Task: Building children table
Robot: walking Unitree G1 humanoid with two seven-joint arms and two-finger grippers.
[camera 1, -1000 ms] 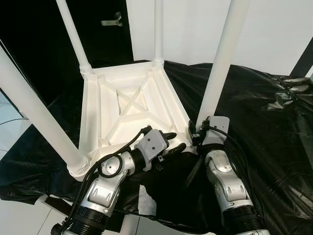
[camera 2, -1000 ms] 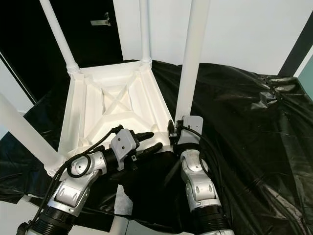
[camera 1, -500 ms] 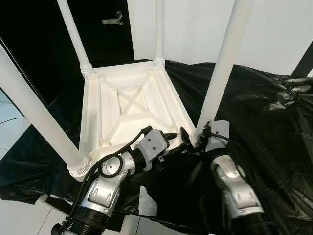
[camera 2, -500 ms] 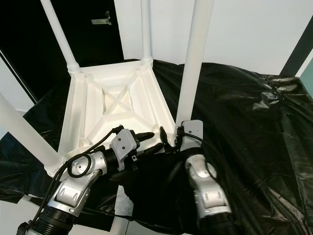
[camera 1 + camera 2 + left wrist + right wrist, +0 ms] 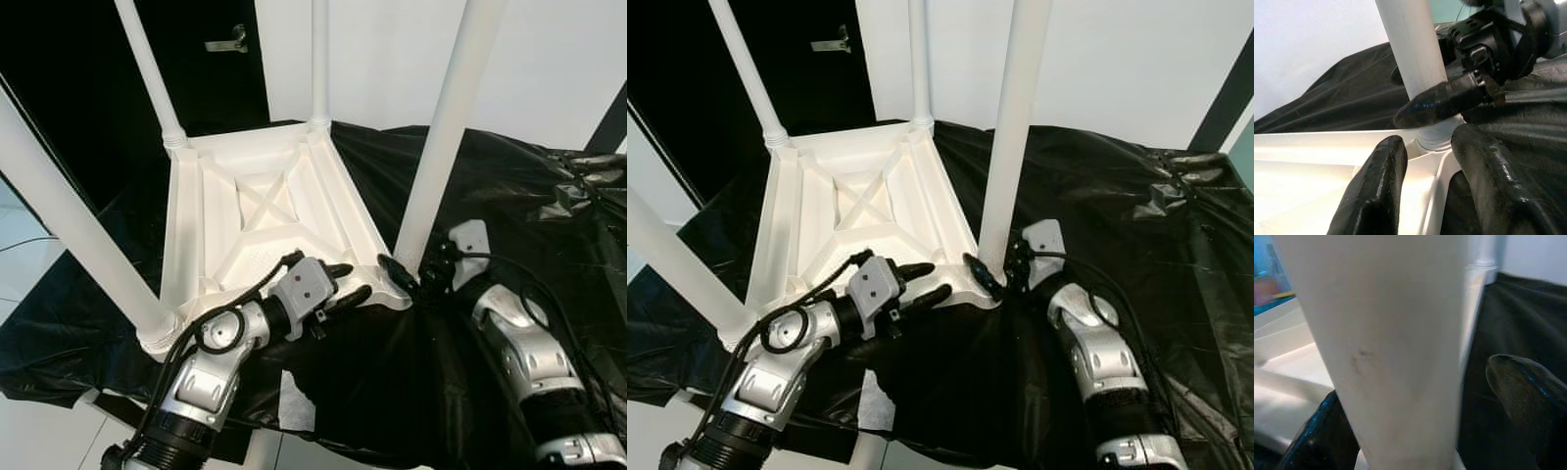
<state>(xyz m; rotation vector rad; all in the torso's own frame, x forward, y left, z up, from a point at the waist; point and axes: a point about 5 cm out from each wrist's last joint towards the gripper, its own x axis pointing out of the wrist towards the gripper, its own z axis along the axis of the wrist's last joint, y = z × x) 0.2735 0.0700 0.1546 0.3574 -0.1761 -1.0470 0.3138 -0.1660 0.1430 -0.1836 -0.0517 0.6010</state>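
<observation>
A white children's table (image 5: 257, 245) lies upside down on black sheeting, its legs pointing up. My left gripper (image 5: 349, 281) lies at the near rim, one finger inside the frame and one outside, open astride that rim (image 5: 1437, 161). My right gripper (image 5: 1415, 396) stands open around the base of the near right leg (image 5: 441, 137), coming in from that leg's right. One of its fingers (image 5: 392, 267) curls round the front of the leg's foot, and the far finger is hidden behind the leg. In the right wrist view a dark gap separates one finger (image 5: 1528, 396) from the leg (image 5: 1391, 333).
Black plastic sheeting (image 5: 529, 176) covers the work surface and is crumpled at the far right. Three other legs (image 5: 69, 225) (image 5: 147, 69) (image 5: 318, 59) stand up around the frame. A dark door with a handle (image 5: 227, 42) is behind, and a white scrap (image 5: 294, 401) lies near the front edge.
My right arm has swung out to the right around the near right leg's base, its wrist moving from in front of the leg to beside it. The left gripper has stayed put.
</observation>
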